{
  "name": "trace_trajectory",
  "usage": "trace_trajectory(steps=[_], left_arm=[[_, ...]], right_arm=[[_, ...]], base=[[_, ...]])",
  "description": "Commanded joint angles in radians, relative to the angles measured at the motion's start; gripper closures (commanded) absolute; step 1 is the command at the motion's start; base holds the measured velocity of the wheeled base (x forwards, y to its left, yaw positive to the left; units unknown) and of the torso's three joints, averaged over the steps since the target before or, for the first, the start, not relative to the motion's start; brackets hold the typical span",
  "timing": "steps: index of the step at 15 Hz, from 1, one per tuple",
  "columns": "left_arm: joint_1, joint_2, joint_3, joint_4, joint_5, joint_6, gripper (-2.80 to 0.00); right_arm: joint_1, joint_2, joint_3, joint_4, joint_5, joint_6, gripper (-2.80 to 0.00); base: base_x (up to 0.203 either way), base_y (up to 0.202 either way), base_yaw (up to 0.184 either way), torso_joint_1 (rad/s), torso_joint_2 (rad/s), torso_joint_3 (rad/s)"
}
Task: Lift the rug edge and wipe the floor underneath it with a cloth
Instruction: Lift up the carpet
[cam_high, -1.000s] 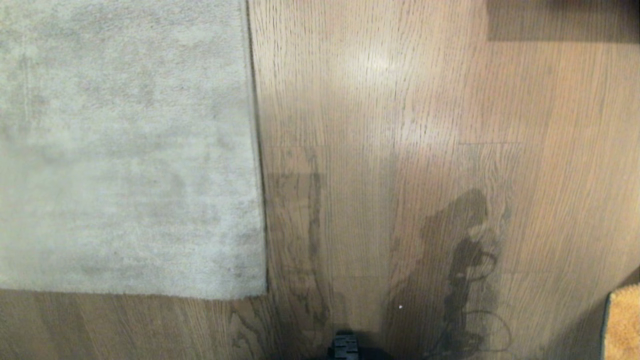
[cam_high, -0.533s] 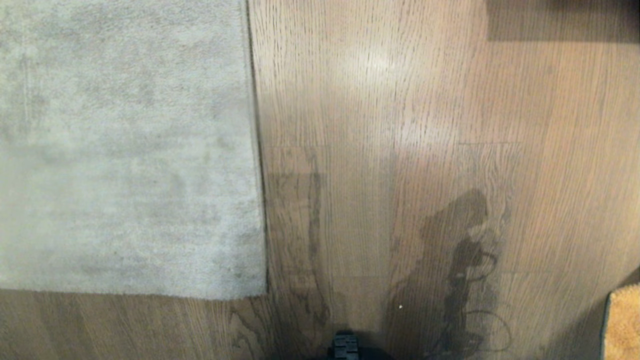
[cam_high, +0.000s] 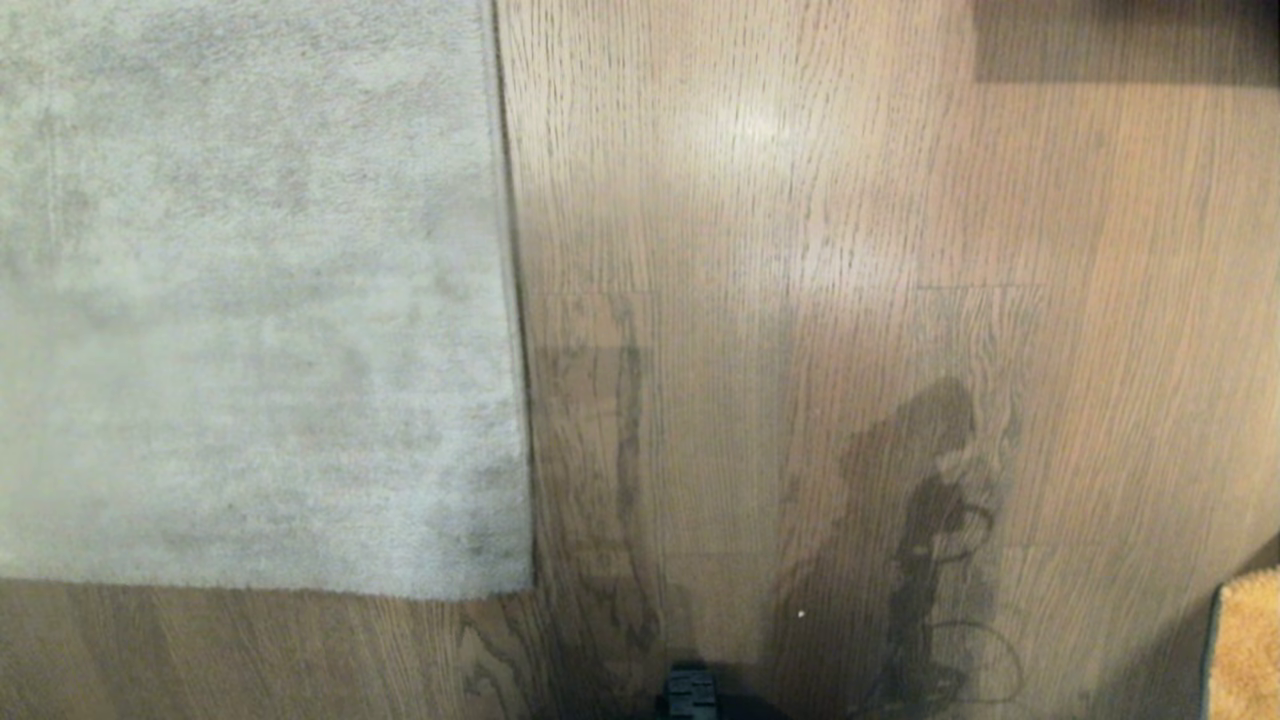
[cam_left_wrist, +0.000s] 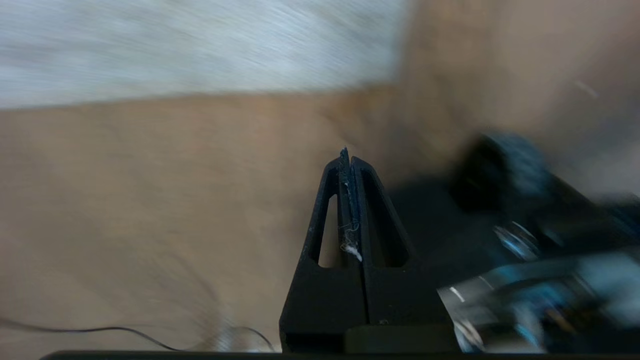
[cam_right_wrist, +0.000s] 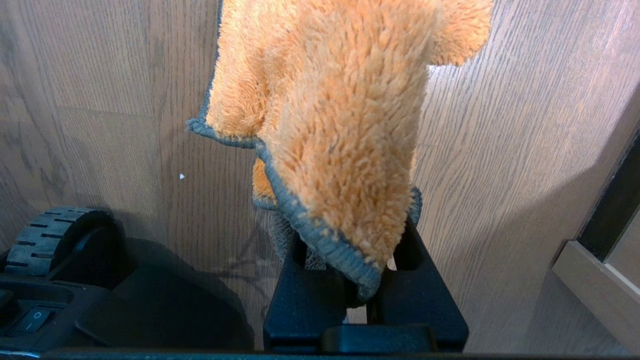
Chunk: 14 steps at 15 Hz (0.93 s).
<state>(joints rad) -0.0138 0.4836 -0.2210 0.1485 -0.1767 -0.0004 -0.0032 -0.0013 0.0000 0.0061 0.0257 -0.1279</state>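
Head view: the rug edge (cam_high: 515, 300) lies flat on the floor (cam_high: 800, 250), so I reckon nothing is lifted or wiped yet; neither arm shows here. Left wrist view: my left gripper (cam_left_wrist: 349, 159) is clenched empty, the rug edge (cam_left_wrist: 200, 92) ahead, well apart. Right wrist view: my right gripper (cam_right_wrist: 350, 260) is grasping the cloth (cam_right_wrist: 330, 110), which hangs above the floor.
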Motion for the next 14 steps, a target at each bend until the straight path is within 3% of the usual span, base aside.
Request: trace_trajectory(steps=[1,9,14], left_arm=[[-0.005,0.142,-0.006,-0.003,-0.065,0.004,0.00],[-0.090,0.384,-0.073,-0.090,-0.069,0.030,0.00],[-0.185,0.595,-0.221,-0.098,-0.063,0.031,0.00]], right_arm=[[0.000,0.001,0.000,0.000,0.000,-0.001,0.00],[0.000,0.001,0.000,0.000,0.000,-0.001,0.00],[0.000,0.001,0.000,0.000,0.000,-0.001,0.00]], base=[[0.000,0.000,0.000,0.000,0.00,0.000],[0.000,0.000,0.000,0.000,0.00,0.000],[0.000,0.000,0.000,0.000,0.00,0.000]])
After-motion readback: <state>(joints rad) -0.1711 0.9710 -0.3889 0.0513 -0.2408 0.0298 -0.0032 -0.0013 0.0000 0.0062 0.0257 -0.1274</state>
